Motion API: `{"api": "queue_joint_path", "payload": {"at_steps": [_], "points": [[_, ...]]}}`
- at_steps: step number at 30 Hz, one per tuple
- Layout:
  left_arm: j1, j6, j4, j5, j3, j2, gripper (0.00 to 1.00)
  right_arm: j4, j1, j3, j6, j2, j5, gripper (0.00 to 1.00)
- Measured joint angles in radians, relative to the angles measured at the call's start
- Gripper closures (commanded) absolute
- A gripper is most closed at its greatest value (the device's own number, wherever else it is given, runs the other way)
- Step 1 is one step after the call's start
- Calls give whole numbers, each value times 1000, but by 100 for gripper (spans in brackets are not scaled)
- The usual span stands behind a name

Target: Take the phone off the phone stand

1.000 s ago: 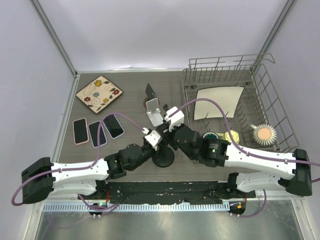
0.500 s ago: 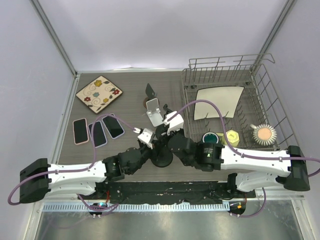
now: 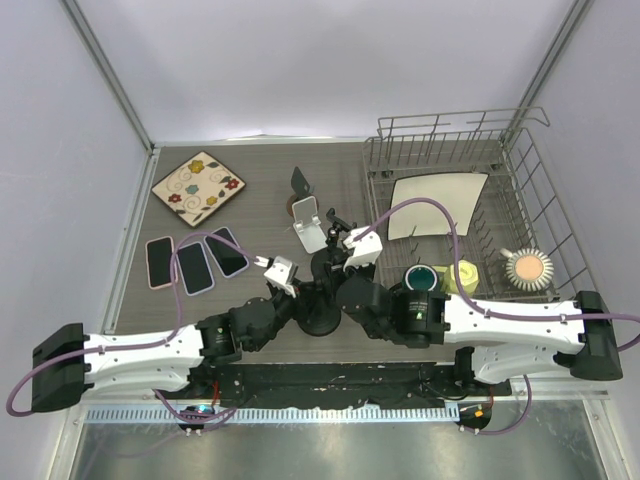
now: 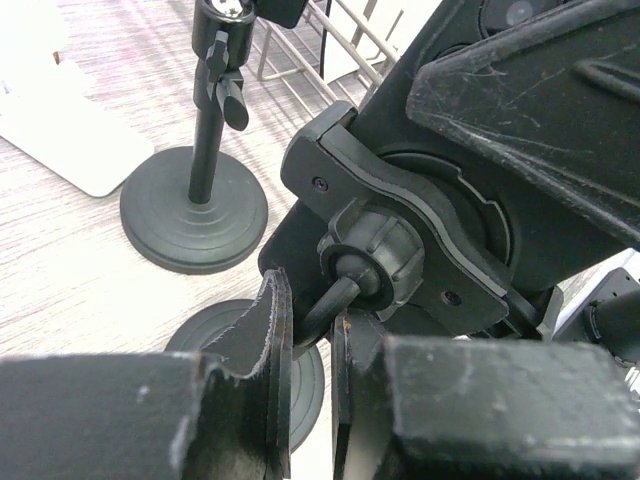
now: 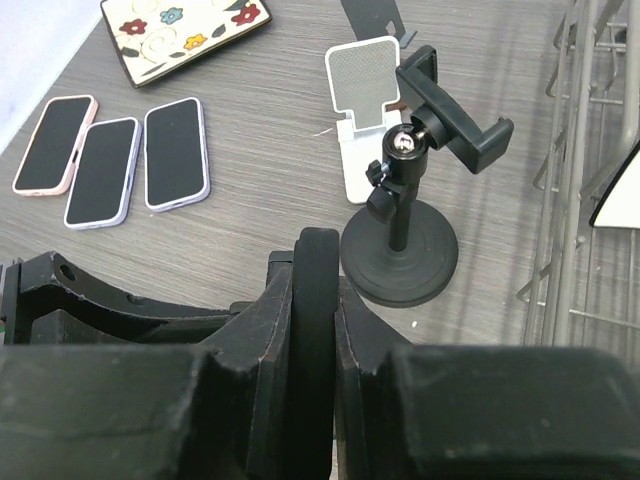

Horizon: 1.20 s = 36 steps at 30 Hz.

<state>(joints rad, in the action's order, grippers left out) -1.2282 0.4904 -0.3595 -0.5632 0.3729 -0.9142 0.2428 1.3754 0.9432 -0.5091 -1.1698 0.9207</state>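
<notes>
Rack (image 3: 447, 160), right side of worktop: held one white square plate (image 3: 437, 205) on edge, plus a green cup (image 3: 420, 275), yellow cup (image 3: 463, 272) and peach cup (image 3: 528, 268) along its near side. Stand (image 3: 322, 318), middle of near edge: left gripper (image 4: 310, 322) closed to a narrow gap around its stem. Phone (image 5: 318, 250) clamp of the stand: held in the right gripper (image 5: 312, 300). Three phones (image 3: 190, 262), left edge.
</notes>
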Motion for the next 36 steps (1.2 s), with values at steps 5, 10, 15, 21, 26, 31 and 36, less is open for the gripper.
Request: {"api": "queue_joint_path", "payload": {"at_steps": [5,10,15,21,26,31,36], "points": [[0,18,5,0,-9,17,100,42,13,5,-106,-1,53,99],[5,38,5,-5,-17,37,100,105,11,31,-209,-18,87,99],[8,53,6,-13,-21,48,100,141,3,45,-279,-31,110,99],[13,47,-2,-6,-36,64,100,149,3,52,-289,-43,112,99],[34,-53,-95,70,-85,82,68,72,2,27,-169,-27,76,99],[59,-142,-107,163,-86,80,42,37,-2,-8,3,33,10,99],[79,-220,-121,209,-80,70,33,38,-5,-9,128,40,-20,99]]}}
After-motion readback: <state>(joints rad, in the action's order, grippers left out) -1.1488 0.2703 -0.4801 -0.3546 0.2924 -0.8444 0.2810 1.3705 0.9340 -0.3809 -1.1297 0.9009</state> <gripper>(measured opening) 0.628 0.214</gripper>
